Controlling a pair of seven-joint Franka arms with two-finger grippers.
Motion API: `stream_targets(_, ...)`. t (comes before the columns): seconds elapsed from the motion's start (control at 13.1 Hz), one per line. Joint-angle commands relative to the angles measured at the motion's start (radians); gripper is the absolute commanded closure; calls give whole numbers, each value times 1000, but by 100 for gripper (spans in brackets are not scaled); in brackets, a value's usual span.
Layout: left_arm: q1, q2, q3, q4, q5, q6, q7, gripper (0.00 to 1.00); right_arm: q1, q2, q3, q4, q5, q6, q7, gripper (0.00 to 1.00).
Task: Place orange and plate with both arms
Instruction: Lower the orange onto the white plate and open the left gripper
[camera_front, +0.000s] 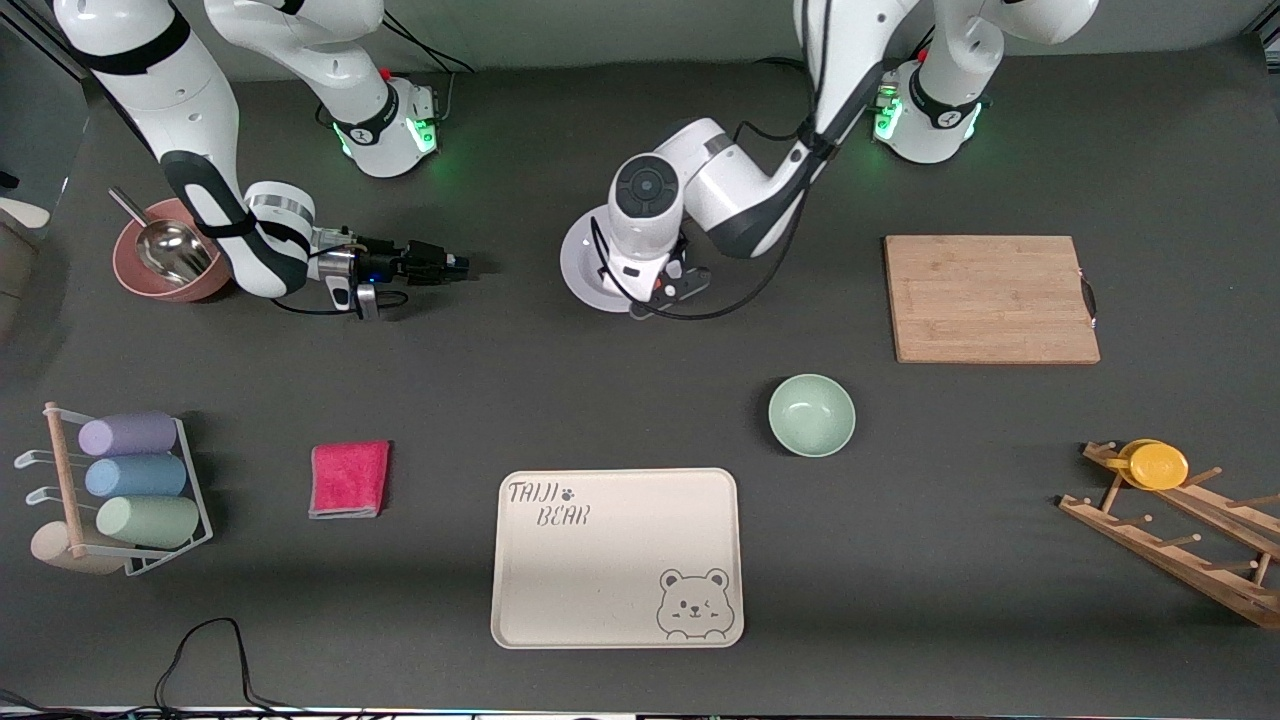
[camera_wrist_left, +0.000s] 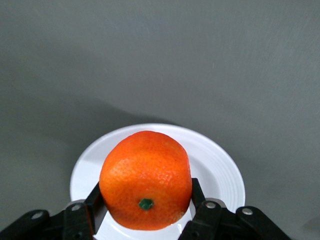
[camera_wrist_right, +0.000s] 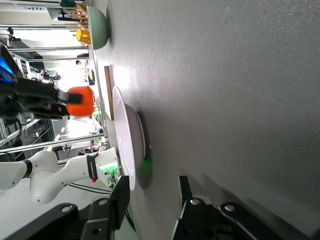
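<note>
The white plate (camera_front: 582, 266) lies on the dark table between the two arm bases, partly under the left arm. My left gripper (camera_wrist_left: 145, 212) is shut on the orange (camera_wrist_left: 146, 180) and holds it a little above the plate (camera_wrist_left: 217, 162). In the front view the left wrist (camera_front: 645, 215) hides the orange. My right gripper (camera_front: 456, 265) is open and empty, low over the table beside the plate, toward the right arm's end. The right wrist view shows its open fingers (camera_wrist_right: 120, 195), the plate's edge (camera_wrist_right: 127, 135) and the held orange (camera_wrist_right: 81, 101).
A pale green bowl (camera_front: 811, 414) and a cream bear tray (camera_front: 617, 557) lie nearer the front camera. A wooden board (camera_front: 990, 298) and a wooden rack with a yellow cup (camera_front: 1157, 465) are at the left arm's end. A red cloth (camera_front: 349, 479), a cup rack (camera_front: 130, 490) and a pink bowl (camera_front: 150, 285) are at the right arm's end.
</note>
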Motion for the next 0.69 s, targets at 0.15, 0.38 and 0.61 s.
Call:
stream_targets(0.15,-99,19,18,-41,-11,86,-82,100,9,27,-2,11,14,-6,-27,54)
stream_targets(0.38,-139,46,18,-43,-11,109,-104,100,9,44,0,15,14,-6,-46,54)
stream_targets(0.61,-136,51,19,-41,-11,96,-111,0,8,58,0,16,14,-6,-73,54)
